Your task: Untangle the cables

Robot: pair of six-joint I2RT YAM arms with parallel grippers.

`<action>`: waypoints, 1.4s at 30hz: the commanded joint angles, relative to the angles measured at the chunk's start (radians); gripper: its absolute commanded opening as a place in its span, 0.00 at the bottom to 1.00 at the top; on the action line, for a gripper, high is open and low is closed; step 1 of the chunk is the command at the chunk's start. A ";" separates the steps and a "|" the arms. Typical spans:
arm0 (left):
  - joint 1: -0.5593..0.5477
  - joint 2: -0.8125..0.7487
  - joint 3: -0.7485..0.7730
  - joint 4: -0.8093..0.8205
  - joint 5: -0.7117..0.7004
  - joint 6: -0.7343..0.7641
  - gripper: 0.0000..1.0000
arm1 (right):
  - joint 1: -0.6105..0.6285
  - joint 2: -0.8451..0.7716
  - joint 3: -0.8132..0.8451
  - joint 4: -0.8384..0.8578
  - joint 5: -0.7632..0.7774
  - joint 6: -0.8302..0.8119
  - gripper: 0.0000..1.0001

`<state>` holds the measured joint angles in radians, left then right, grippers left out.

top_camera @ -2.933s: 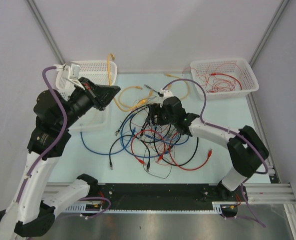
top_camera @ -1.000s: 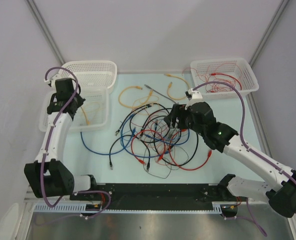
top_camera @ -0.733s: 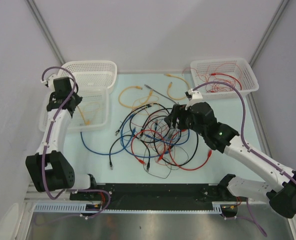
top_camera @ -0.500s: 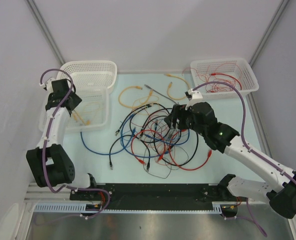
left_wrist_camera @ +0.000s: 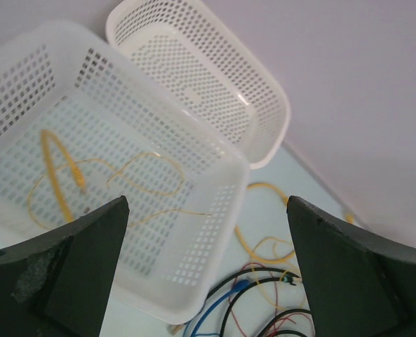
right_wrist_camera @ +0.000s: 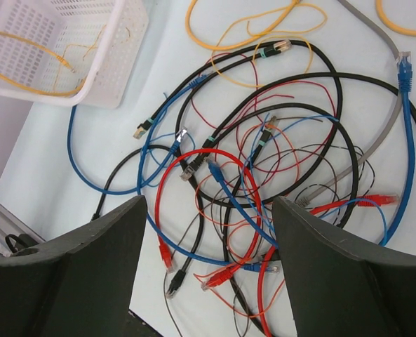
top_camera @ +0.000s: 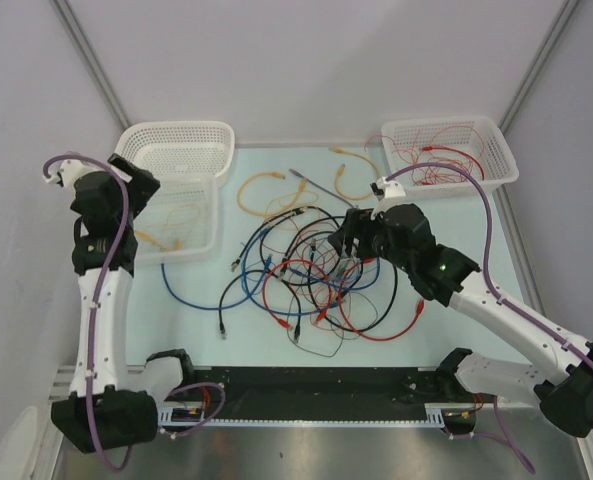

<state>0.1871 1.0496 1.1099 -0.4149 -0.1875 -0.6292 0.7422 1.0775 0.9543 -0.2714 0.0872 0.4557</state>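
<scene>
The cables (top_camera: 316, 270) lie in a tangle of black, blue and red loops at the table's middle, seen close in the right wrist view (right_wrist_camera: 264, 161). My right gripper (top_camera: 351, 240) hovers open well above the tangle, nothing between its fingers (right_wrist_camera: 208, 274). A yellow cable (top_camera: 171, 225) lies loose inside the nearer left basket (top_camera: 201, 250), also in the left wrist view (left_wrist_camera: 60, 182). My left gripper (top_camera: 136, 185) stands wide open and empty (left_wrist_camera: 208, 281) above that basket's left side. More yellow cables (top_camera: 261, 190) rest on the table behind the tangle.
A second white basket (top_camera: 181, 140) sits behind the nearer left one. Another white basket (top_camera: 506, 160) at the back right holds thin red wires (top_camera: 441, 155). A grey cable (top_camera: 311, 182) lies behind the tangle. Frame posts run up both back corners.
My left gripper has opened from shut, leaving the yellow cable in the nearer left basket, and the left arm has swung back to the left. The right arm has stayed still over the last second.
</scene>
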 commanded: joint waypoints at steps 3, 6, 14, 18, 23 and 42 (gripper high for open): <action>-0.055 -0.045 0.041 -0.005 -0.061 0.051 1.00 | 0.000 -0.021 0.017 0.055 -0.017 0.014 0.77; -0.054 -0.042 0.056 -0.033 -0.113 0.042 1.00 | 0.000 -0.025 0.017 0.051 -0.017 0.023 0.77; -0.054 -0.019 -0.041 -0.025 0.011 -0.058 0.94 | 0.009 -0.030 0.017 0.003 0.006 0.037 0.75; -0.052 -0.036 -0.120 -0.087 0.002 -0.133 0.72 | 0.011 -0.019 0.017 0.011 -0.010 0.034 0.75; 0.006 -0.060 -0.137 -0.225 -0.032 -0.260 0.00 | 0.011 -0.019 0.017 0.023 -0.026 0.026 0.75; 0.018 -0.108 -0.286 -0.338 0.045 -0.319 0.00 | -0.012 0.058 -0.014 0.095 -0.075 -0.002 0.74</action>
<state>0.1925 0.9230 0.8330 -0.7750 -0.1555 -0.9169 0.7376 1.1118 0.9459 -0.2287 0.0429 0.4652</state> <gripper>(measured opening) 0.003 0.746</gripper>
